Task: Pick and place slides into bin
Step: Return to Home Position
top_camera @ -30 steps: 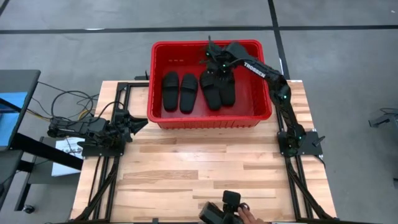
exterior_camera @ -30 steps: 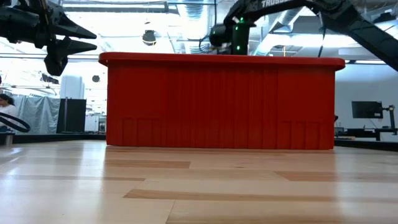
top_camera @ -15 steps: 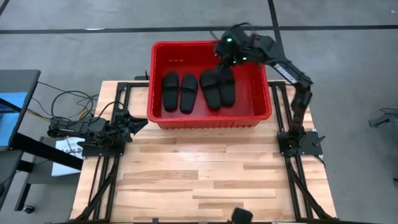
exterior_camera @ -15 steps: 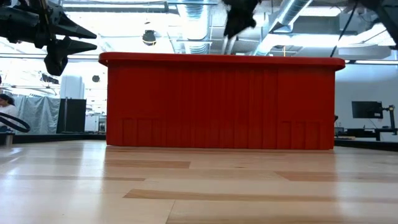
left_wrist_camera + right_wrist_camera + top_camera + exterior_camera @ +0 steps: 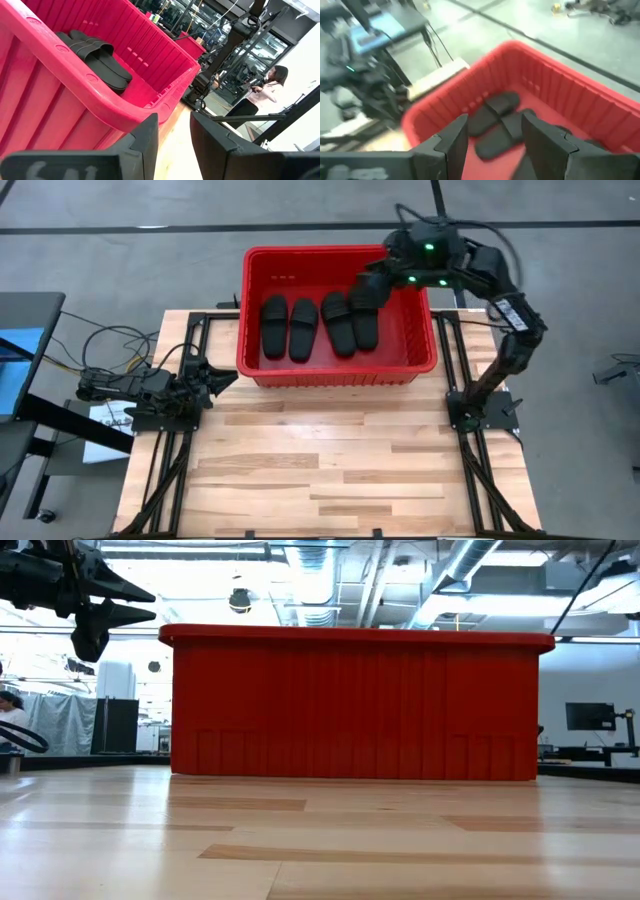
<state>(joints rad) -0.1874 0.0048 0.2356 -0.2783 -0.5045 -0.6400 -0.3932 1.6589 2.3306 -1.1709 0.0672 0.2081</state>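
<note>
Four matte black slip-on slides (image 5: 303, 328) lie in a large red ribbed plastic bin (image 5: 412, 332).
They rest flat on its floor, side by side in two pairs, soles down. The bin overhangs the far edge of the wooden counter (image 5: 330, 450).

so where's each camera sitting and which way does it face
High view: above the table, looking straight down; both arms show, left end effector near a corner of the bin, right end effector over it, four slides inside.
Low view: at table-top height, facing the bin's wall; only the left end effector shows.
Left wrist view: on the left arm, past its own fingers toward the bin's corner.
Right wrist view: on the right arm, past its fingers down into the bin.
Both wrist views share the slides.
</note>
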